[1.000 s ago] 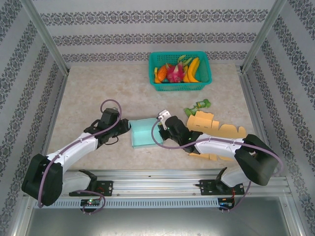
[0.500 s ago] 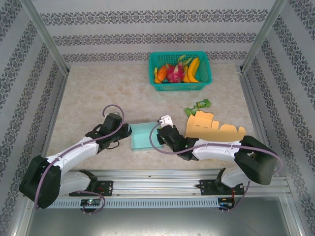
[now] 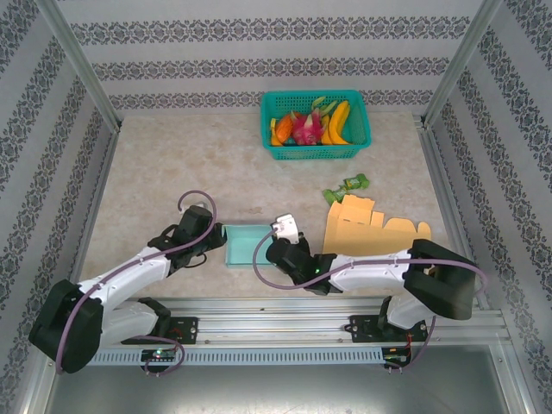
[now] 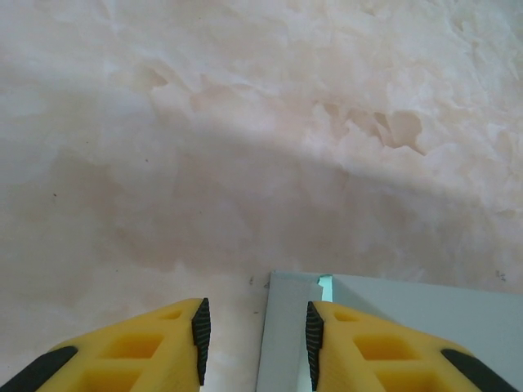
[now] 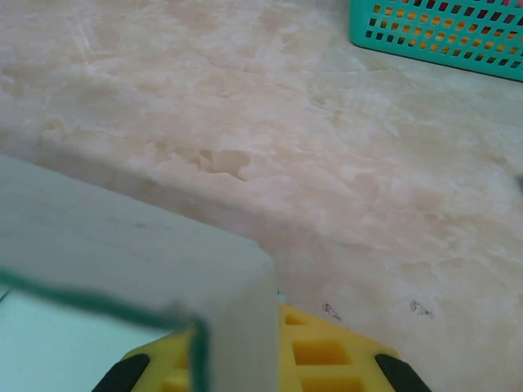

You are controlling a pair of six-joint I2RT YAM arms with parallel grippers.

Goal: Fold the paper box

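Observation:
The teal paper box (image 3: pixel 247 244) lies low on the table near the front edge, between both arms. My left gripper (image 3: pixel 216 235) is at its left side. In the left wrist view this gripper (image 4: pixel 256 331) is open, and the box's (image 4: pixel 409 310) grey side wall stands between the pads, close to the right pad (image 4: pixel 312 331). My right gripper (image 3: pixel 274 246) is at the box's right side. In the right wrist view the box's wall (image 5: pixel 122 245) covers most of the yellow fingers (image 5: pixel 327 355), which sit close together on it.
A flat orange cardboard box (image 3: pixel 371 226) lies just behind the right arm. A green wrapped item (image 3: pixel 347 185) sits behind it. A teal basket (image 3: pixel 315 153) of fruit stands at the back. The metal rail (image 3: pixel 276 306) runs along the front edge.
Both arms have drawn back toward the near edge, bringing the teal box with them. The box has dropped from a tilted, raised pose to a lower, flatter one.

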